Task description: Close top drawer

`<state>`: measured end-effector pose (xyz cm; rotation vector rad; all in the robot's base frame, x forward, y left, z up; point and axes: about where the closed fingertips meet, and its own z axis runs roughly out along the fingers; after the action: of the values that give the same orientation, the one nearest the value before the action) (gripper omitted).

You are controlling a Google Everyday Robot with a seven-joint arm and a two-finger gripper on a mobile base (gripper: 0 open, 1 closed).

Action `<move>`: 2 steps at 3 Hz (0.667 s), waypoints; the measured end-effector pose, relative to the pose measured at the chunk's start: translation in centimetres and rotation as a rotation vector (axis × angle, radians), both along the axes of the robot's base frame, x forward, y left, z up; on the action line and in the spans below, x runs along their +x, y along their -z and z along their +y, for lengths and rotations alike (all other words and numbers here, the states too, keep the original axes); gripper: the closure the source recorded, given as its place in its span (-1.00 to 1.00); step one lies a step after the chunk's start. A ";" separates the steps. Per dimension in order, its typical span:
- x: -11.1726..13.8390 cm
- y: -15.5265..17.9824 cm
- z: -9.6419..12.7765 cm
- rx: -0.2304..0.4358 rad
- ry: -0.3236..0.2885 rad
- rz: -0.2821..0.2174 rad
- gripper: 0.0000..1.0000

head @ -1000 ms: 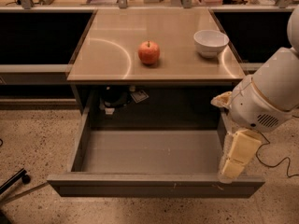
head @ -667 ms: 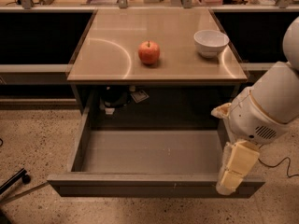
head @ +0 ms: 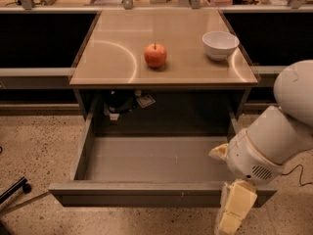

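Note:
The top drawer (head: 146, 160) is a wide, shallow grey metal drawer pulled far out from under the tabletop, and it holds nothing. Its plain front panel (head: 142, 195) faces me with small whitish scuffs. My gripper (head: 234, 212) hangs at the lower right, its pale yellow fingers spread wide, one over the drawer's inside and one over the right end of the front panel. The white arm (head: 279, 136) rises behind it at the right edge of the view.
A red apple (head: 155, 55) and a white bowl (head: 220, 44) stand on the tan tabletop (head: 107, 58). Dark clutter (head: 120, 104) lies in the cavity behind the drawer. A black chair leg (head: 14, 190) reaches in at the lower left on the speckled floor.
My gripper and arm have moved down and slightly forward, from above the drawer's right side wall to over its front panel. The drawer has not moved.

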<state>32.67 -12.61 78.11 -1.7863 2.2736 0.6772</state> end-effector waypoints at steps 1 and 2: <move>-1.9 1.6 1.7 0.052 -0.018 0.067 -1.00; -2.0 1.6 1.7 0.054 -0.018 0.069 -1.00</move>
<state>30.70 -10.87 76.47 -1.7880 2.2626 0.8077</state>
